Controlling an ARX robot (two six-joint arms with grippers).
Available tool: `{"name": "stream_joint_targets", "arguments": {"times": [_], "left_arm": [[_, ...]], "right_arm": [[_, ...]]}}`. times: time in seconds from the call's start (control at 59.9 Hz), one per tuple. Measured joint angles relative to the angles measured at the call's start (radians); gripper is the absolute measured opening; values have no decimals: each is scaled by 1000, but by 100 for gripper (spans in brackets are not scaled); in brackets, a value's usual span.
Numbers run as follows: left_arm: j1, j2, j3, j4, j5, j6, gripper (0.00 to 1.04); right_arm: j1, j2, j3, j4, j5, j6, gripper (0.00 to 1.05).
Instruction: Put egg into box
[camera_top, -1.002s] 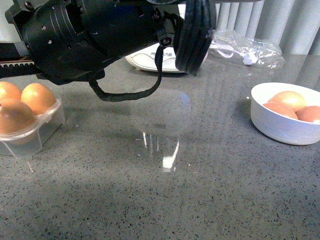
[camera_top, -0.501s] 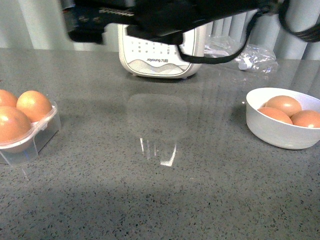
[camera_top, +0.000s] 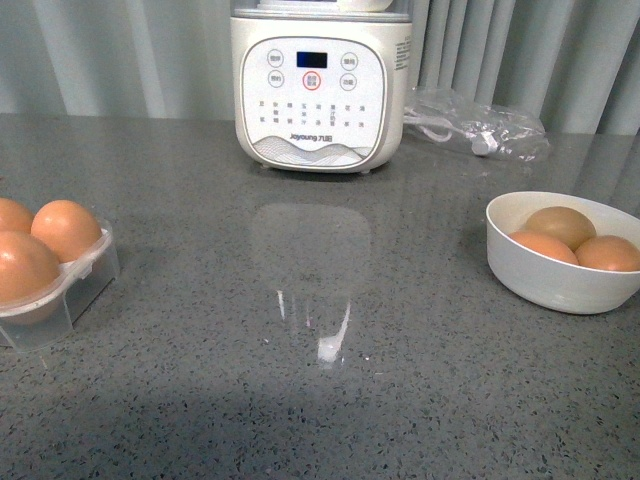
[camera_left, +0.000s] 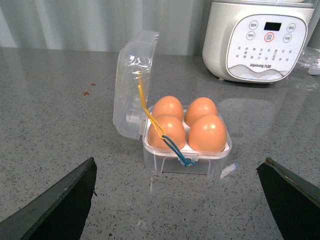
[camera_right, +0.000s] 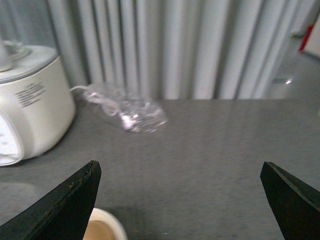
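Observation:
The clear plastic box (camera_left: 186, 161) stands on the grey counter with its domed lid (camera_left: 132, 90) swung up, and several brown eggs (camera_left: 207, 133) fill its cups. In the front view the box (camera_top: 60, 295) sits at the far left edge. My left gripper (camera_left: 178, 162) is open, its fingers wide apart on the near side of the box and holding nothing. More brown eggs (camera_top: 560, 226) lie in a white bowl (camera_top: 545, 283) at the right. My right gripper (camera_right: 180, 163) is open and empty above the counter, with the bowl's rim (camera_right: 107, 220) by one finger. Neither arm shows in the front view.
A white kitchen appliance (camera_top: 318, 85) stands at the back centre of the counter. To its right lies a clear bag holding a cable (camera_top: 480, 130). A yellow and blue band (camera_left: 160, 132) hangs across the box's front. Grey curtains close the back.
The dark arm that filled the top of the front view has gone out of it, uncovering the whole appliance. Box and bowl stay in place.

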Motion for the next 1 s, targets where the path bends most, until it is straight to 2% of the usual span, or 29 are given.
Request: {"name": "stream_joint_targets", "arguments": {"times": [0.084,0.1,0.134,0.2,0.451,0.518,0.601,1.002], "left_arm": [[0,0,0,0,0,0,98],[0,0,0,0,0,0,98],[0,0,0,0,0,0,98],[0,0,0,0,0,0,98],[0,0,0,0,0,0,98],[0,0,0,0,0,0,98],[0,0,0,0,0,0,98],[0,0,0,0,0,0,98]], "right_arm": [[-87,-106,-64,6,-42,-51,96],[-106,-131,-77,-1,-94,-43,91],[-113,-153,-97,4,-134,-24,86],[-108,-197,-162,28,-161,-4,73],[-68,-303,-361,84,-129,13,30],[-21,-339,-399,90,-59,14,18],[8,-378,-445,94,-61,13,3],[13,-562,-579,48,-55,14,3]]}}
